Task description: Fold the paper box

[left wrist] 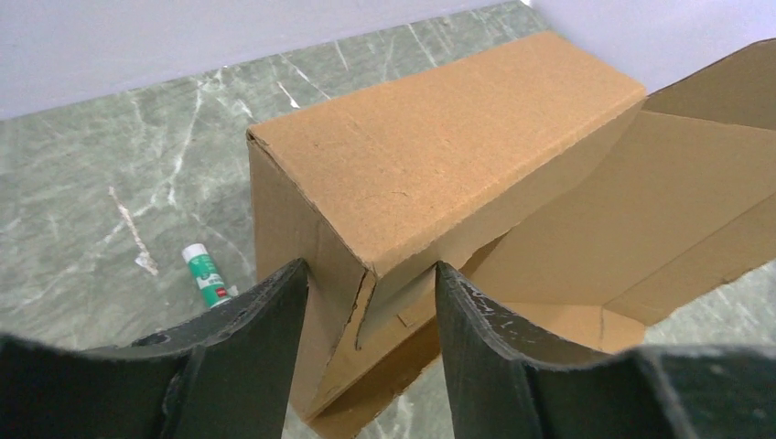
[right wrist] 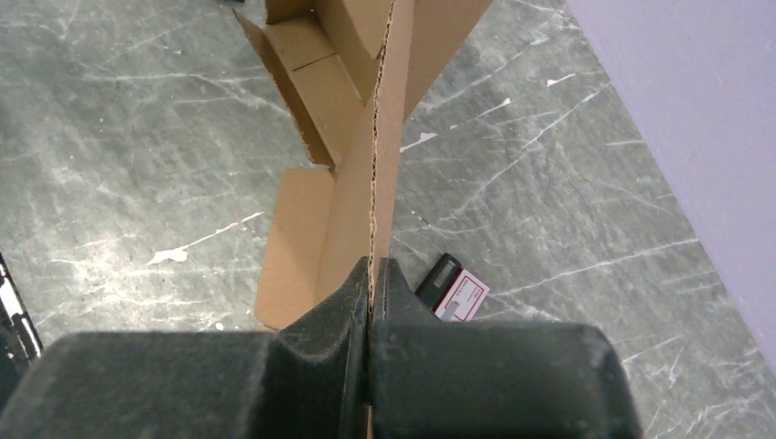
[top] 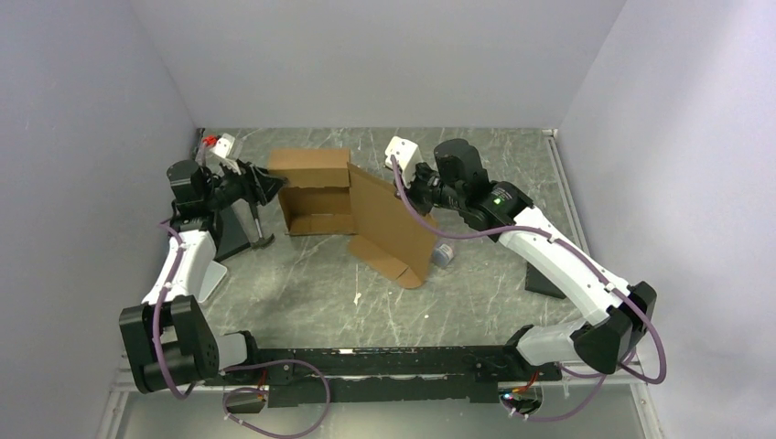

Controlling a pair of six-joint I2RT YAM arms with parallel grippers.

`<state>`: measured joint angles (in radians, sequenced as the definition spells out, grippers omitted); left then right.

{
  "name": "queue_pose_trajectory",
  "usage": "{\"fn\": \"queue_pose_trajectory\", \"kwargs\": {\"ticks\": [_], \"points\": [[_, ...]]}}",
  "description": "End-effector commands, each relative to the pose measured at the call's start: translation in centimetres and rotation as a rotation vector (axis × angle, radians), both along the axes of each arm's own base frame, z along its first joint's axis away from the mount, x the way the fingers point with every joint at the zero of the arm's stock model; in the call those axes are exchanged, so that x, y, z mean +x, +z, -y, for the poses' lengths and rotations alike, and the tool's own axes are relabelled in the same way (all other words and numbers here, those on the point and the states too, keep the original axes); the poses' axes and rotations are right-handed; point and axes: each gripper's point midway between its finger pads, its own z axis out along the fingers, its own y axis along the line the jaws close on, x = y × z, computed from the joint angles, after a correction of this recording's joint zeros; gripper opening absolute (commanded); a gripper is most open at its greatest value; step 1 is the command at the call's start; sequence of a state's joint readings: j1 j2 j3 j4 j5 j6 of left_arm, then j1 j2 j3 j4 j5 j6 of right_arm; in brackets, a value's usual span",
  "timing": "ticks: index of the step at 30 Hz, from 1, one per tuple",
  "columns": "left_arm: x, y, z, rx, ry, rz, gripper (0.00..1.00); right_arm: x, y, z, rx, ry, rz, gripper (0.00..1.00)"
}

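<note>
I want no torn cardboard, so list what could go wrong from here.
The right tool pinches only a thin panel edge of the paper box; it could slip or crease there.
The left tool straddles a folded corner with jaws apart; closing askew might crush the wall.
A small black and white item lies beside the panel and could get trapped under it.

Box crowds the middle, near side open
The paper box (top: 316,197) and its raised flap (top: 389,224) wall off the table's (top: 302,293) centre. A small object (top: 442,256) lies just right of the flap, and the near strip lets a gripper pass.
</note>
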<state>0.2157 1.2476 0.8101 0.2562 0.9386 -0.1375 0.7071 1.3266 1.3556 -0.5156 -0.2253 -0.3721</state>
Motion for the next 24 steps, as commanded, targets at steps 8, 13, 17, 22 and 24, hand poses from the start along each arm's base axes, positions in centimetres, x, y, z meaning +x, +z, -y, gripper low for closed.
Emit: {"fn": "queue_pose_trajectory", "kwargs": {"ticks": [8, 13, 17, 22, 24], "points": [[1.4, 2.3, 1.1, 0.122, 0.088, 0.145, 0.59, -0.8, 0.1, -0.9, 0.007, 0.061, -0.037, 0.00], [2.1, 2.3, 0.9, 0.131, 0.125, 0.177, 0.62, -1.0, 0.1, -0.9, 0.010, 0.068, -0.040, 0.00], [2.7, 2.1, 1.0, 0.121, 0.123, 0.187, 0.62, -1.1, 0.1, -1.0, 0.011, 0.075, -0.041, 0.00], [3.4, 2.3, 0.9, 0.100, 0.129, 0.217, 0.60, -1.3, 0.2, -1.0, 0.013, 0.080, -0.041, 0.00], [3.6, 2.4, 1.1, 0.088, 0.123, 0.228, 0.59, -1.3, 0.2, -1.0, 0.014, 0.083, -0.044, 0.00]]}}
